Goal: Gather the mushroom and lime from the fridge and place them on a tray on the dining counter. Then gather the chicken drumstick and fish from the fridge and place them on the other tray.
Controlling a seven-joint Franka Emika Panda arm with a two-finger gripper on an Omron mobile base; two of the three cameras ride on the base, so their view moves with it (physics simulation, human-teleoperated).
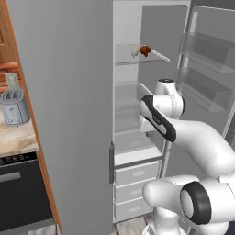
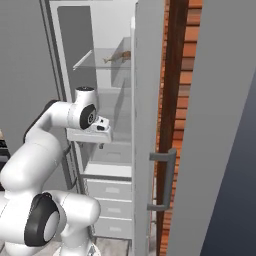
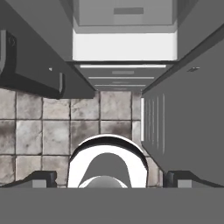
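Observation:
The fridge stands with the right door swung wide, its white inside and glass shelves facing me. On an upper glass shelf lies the chicken drumstick, reddish-brown with a whitish bone end to its left. In the right base view the drumstick is partly hidden by a door edge. My gripper hangs well below that shelf, at the front of the middle shelves, and points down. Its fingertips stand wide open with nothing between them. The mushroom, lime, fish, trays and dining counter are out of view.
White drawers fill the fridge's lower part, with grey tiled floor in front. The right door's shelves sit close to my arm. The other door carries a grey bar handle. A toaster sits on the counter at left.

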